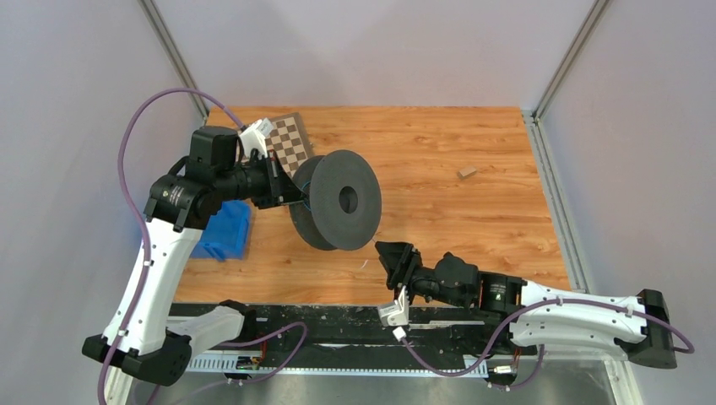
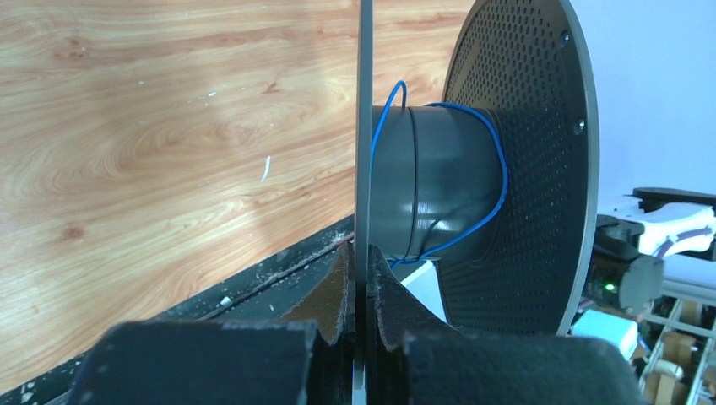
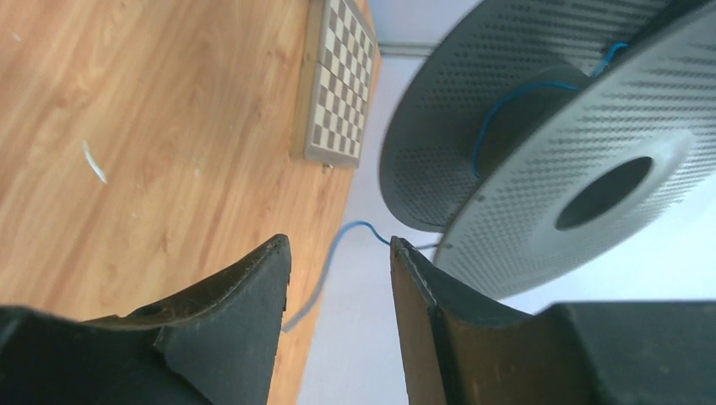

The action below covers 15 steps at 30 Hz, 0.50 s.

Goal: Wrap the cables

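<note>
Above the wooden table (image 1: 473,219), holding up a nearly empty spool (image 1: 342,201).

Clenching the left claw (image 2: 361,257) on the thin edge of one perforated disc, seemingly carrying the spool off the table at a tilt. Showing the blue cable (image 2: 500,173) lying in a few loose turns around the hub between the two discs, with its free tail trailing off the rim toward the right claw (image 3: 338,246). Hanging that claw released below the spool, jaws apart, framing the tail in the gap without apparently pinching it. Risking slack turns sliding off the hub or over a rim, with the tail uncaught and untensioned. Risking too the disc pivoting or slipping out of so narrow an edge pinch, dropping the spool. Finding no brand, label or legible writing anywhere, only a checkered board (image 1: 291,143) at the back.
</note>
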Tool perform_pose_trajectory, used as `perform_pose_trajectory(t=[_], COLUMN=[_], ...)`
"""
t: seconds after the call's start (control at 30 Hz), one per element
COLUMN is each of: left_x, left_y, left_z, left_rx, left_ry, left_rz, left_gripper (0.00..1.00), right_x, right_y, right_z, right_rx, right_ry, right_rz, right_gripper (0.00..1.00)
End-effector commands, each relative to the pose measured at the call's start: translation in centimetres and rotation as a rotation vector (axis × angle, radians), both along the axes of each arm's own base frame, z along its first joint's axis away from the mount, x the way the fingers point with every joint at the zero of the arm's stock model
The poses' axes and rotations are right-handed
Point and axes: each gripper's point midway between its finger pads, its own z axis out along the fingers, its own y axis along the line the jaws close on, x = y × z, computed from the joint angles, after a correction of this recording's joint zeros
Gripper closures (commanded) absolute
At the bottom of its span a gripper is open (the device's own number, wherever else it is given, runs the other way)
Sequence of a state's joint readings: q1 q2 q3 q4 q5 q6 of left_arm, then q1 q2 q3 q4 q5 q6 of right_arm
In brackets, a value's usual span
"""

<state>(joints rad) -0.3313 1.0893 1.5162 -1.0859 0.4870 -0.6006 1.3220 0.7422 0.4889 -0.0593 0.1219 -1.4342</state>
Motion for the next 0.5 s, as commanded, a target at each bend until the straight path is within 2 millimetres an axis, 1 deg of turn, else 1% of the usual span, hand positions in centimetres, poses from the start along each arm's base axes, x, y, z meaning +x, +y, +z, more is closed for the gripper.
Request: perform_pose_trajectory(t=[0.0,0.07,0.13,0.17,0.2,0.3,0.33,0.37,0.4,0.43,0.47], left_x=[-0.8,-0.8,-1.0,-1.2,-1.3,-1.7,-1.9,-1.9,-2.4,-2.4,-2.9], left_y=[-0.2,-0.1,0.0,0.0,0.0,-0.1,-0.4,-0.6,-1.0,-1.2,-1.5], left_z=[2.5,2.6,3.0,3.2,3.4,3.9,4.1,4.3,4.5,4.8,5.0], left_rx=[-0.021,-0.015,-0.019,-0.023,-0.026,-0.038,-0.052,-0.061,-0.084,-0.097,-0.119], left_ry=[-0.088,-0.094,-0.115,-0.133,-0.144,-0.198,-0.212,-0.26,-0.28,-0.332,-0.353], left_rz=[-0.068,-0.069,-0.072,-0.077,-0.081,-0.117,-0.141,-0.165,-0.202,-0.228,-0.267], left_gripper=[1.0,1.0,1.0,1.0,1.0,1.0,1.0,1.0,1.0,1.0,1.0], right_x=[1.1,1.0,0.9,0.9,0.7,0.0,-0.4,-0.6,-0.7,-0.7,-0.5], right_y=[-1.2,-1.4,-1.7,-1.8,-2.0,-2.6,-2.8,-2.9,-3.2,-3.5,-3.9], right_z=[3.7,3.6,3.7,3.7,4.2,6.8,7.3,8.3,9.6,10.2,10.9], right_rx=[-0.055,-0.062,-0.028,0.004,0.061,0.285,0.34,0.422,0.528,0.621,0.707], right_ry=[-0.115,-0.089,-0.028,0.023,0.097,0.363,0.423,0.476,0.531,0.597,0.649], right_rz=[-0.06,-0.072,-0.09,-0.108,-0.129,-0.188,-0.186,-0.178,-0.179,-0.188,-0.198], right_gripper=[0.5,0.5,0.5,0.5,0.51,0.52,0.52,0.52,0.5,0.48,0.48])
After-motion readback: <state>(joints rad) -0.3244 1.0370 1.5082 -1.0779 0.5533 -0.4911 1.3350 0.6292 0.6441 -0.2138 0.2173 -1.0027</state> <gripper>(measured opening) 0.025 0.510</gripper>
